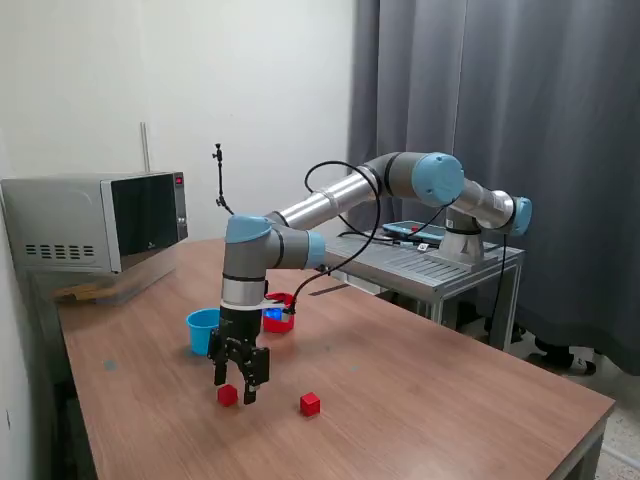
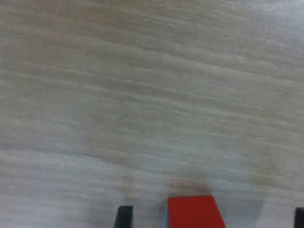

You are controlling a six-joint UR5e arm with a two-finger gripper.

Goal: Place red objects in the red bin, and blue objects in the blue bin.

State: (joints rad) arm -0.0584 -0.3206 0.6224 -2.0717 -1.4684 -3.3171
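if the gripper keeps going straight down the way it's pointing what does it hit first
Most likely the wooden table, with the red cube sitting between the open fingers of the gripper; exact depth alignment is hard to judge.

One cube (image 1: 228, 395) between the fingers (image 1: 249, 390), another cube (image 1: 310, 404) nearby.

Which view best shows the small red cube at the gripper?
The exterior view: the small red cube sits whole on the wooden table, between the open gripper fingers. The wrist view crops it at the edge.
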